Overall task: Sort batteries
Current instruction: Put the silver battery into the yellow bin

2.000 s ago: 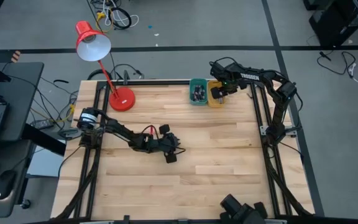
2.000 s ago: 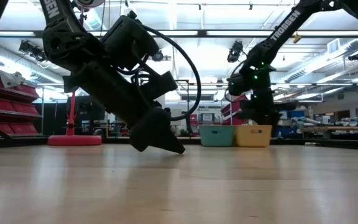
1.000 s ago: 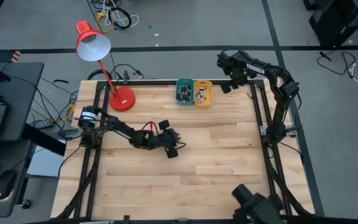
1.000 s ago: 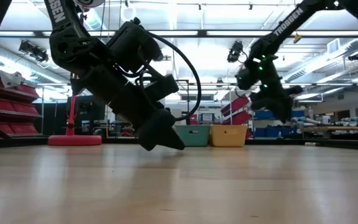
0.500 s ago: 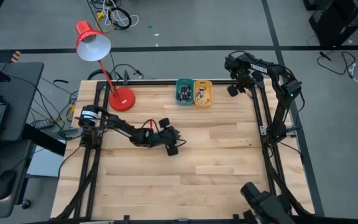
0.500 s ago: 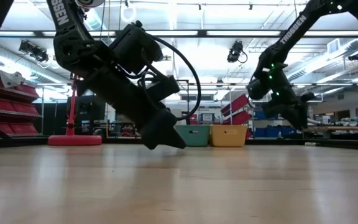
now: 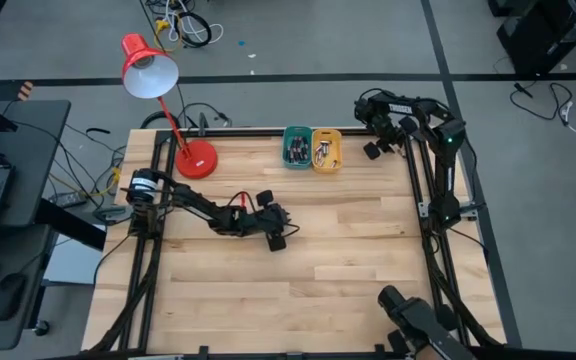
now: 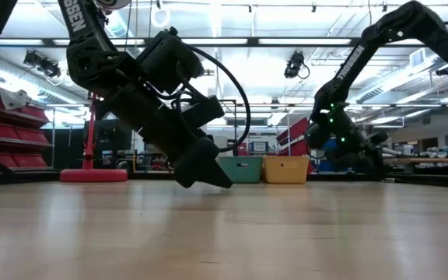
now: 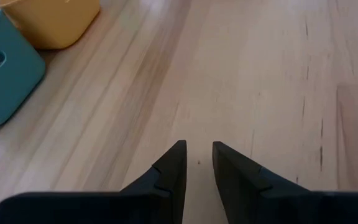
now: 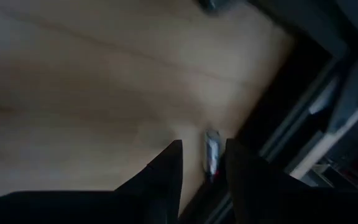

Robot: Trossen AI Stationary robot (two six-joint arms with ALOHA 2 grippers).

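Batteries (image 7: 306,151) fill two bins (image 7: 312,149) — untouched.

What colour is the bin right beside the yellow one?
Teal; the teal bin shows best in the high view, touching the yellow bin.

High view straight down; low view level along table (image 8: 224,233); wrist views close; teal bin (image 7: 296,147) shared.

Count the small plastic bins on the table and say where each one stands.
2. The teal bin and the yellow bin stand side by side at the table's far edge, teal nearer the red lamp. None seems hidden.
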